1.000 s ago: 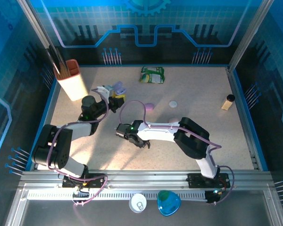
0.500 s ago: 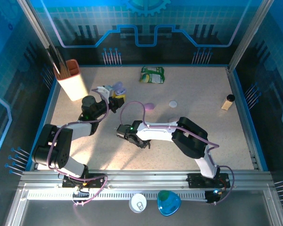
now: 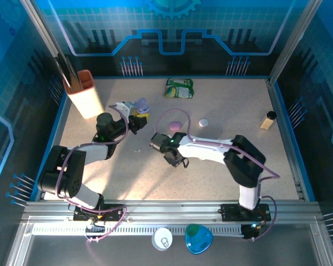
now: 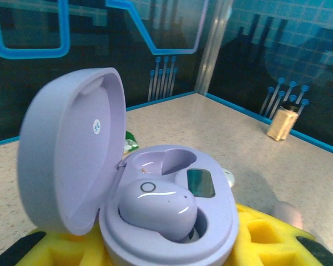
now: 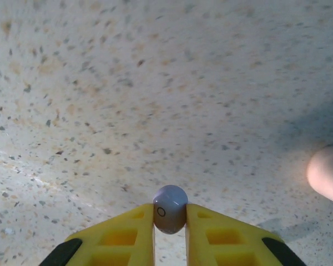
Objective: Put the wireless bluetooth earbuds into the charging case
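Note:
My left gripper (image 3: 137,114) is shut on the lilac charging case (image 4: 172,221), its yellow fingers (image 4: 269,238) pressing the base, and holds the case lid-open (image 4: 72,160) at the table's back left. One lilac earbud (image 4: 158,208) sits in the near socket. The far socket (image 4: 158,159) is empty. My right gripper (image 3: 178,161) hovers mid-table, to the right of the case. Its yellow fingers (image 5: 127,238) are shut on a second lilac earbud (image 5: 170,209), pinched at the tips above bare tabletop.
A lilac pebble-like case (image 3: 175,125) and a white round one (image 3: 203,122) lie behind my right gripper. A pinkish rounded thing (image 5: 328,173) shows at the right wrist view's edge. At the back stand a cream holder (image 3: 84,94), a green packet (image 3: 179,87) and a small bottle (image 3: 268,119).
My right gripper has closed on the lilac earbud and carried it right and slightly back from the table's middle. The left arm and the open case have not moved.

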### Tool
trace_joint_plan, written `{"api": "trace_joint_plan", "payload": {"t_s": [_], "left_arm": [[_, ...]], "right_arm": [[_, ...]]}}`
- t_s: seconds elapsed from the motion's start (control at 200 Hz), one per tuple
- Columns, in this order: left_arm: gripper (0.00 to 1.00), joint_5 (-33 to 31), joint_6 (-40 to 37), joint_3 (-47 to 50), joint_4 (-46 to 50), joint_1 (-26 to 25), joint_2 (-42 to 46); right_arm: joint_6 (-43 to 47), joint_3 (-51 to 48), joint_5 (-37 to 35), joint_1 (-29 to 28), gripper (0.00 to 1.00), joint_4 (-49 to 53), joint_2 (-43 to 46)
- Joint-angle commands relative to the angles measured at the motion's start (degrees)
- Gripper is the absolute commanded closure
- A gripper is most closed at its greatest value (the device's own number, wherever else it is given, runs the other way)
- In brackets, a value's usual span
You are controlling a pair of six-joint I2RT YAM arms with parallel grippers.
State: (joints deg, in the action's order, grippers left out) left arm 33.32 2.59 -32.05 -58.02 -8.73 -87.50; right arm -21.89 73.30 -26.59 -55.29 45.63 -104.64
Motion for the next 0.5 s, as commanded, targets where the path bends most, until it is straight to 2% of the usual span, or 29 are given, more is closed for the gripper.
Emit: {"api": "trace_joint_plan", "payload": {"t_s": [0.0,0.075,0.285,0.495], "left_arm": [[0.73,8.28,-2.65,1.74,-3.89,-0.2,-0.44],[0.72,10.87,-4.32,2.39,-4.46,-0.96,-0.34],[0.74,16.84,-6.25,3.48,-8.56,-4.44,-1.61],[0.75,20.76,-6.9,3.24,-13.3,-7.48,-4.94]], "right_arm": [[1.53,-2.86,7.06,3.13,0.8,-4.75,7.32],[2.7,-5.06,12.4,5.81,0.79,-7.27,12.36],[4.66,-10.64,33.39,14.28,0.8,-15.43,26.46],[1.94,-11.27,51.29,20.05,0.79,-21.28,32.37]]}}
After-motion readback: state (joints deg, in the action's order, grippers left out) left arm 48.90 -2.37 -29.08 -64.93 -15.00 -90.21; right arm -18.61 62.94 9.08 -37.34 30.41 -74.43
